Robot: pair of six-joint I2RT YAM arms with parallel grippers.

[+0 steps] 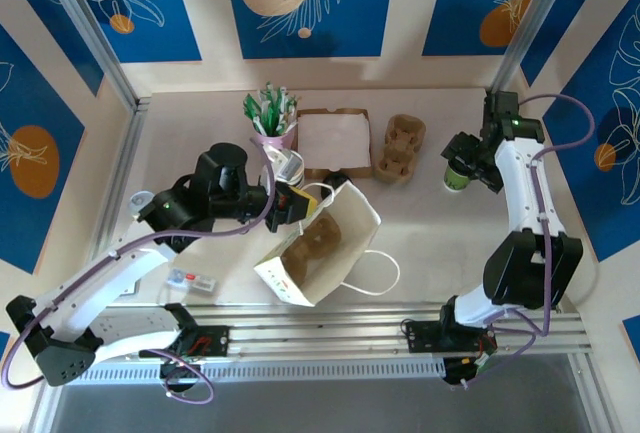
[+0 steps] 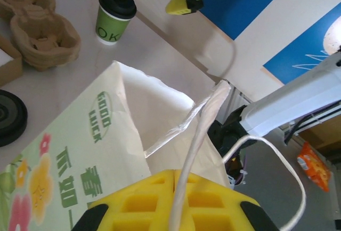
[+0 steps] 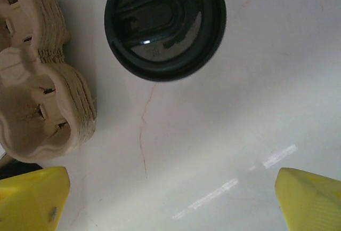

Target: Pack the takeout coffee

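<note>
Left to right. The left gripper (image 1: pixel 292 203) is clamped fully shut on one white handle (image 2: pixel 205 119) of the paper bag (image 1: pixel 325 248). In the left wrist view the strap runs up between the yellow fingers (image 2: pixel 213 209). The grip most likely serves to lift that side of the bag, so that the mouth gapes upward and the soft paper neither collapses nor slides while something is lowered in. The bag leans at mid-table. Its second handle (image 1: pixel 375 273) lies slack on the table (image 1: pixel 430 223), and a brown pulp carrier shows inside. Beyond the bag, a stack of pulp carriers (image 1: pixel 400 148) sits near the back edge. The cup (image 1: pixel 457 179) stands upright just to their right, lidded and well apart from the bag. The carriers are near the cup without touching it, which leaves room for a finger on that side. The right gripper (image 1: pixel 464 161) hangs above the cup with its jaws spread wide and nothing between them. In the right wrist view the black lid (image 3: pixel 165 23) lies ahead of the two yellow fingertips (image 3: pixel 311 199), so the jaws do not yet bracket the cup. The pose reads as the approach to a grasp, and packing has begun.
</note>
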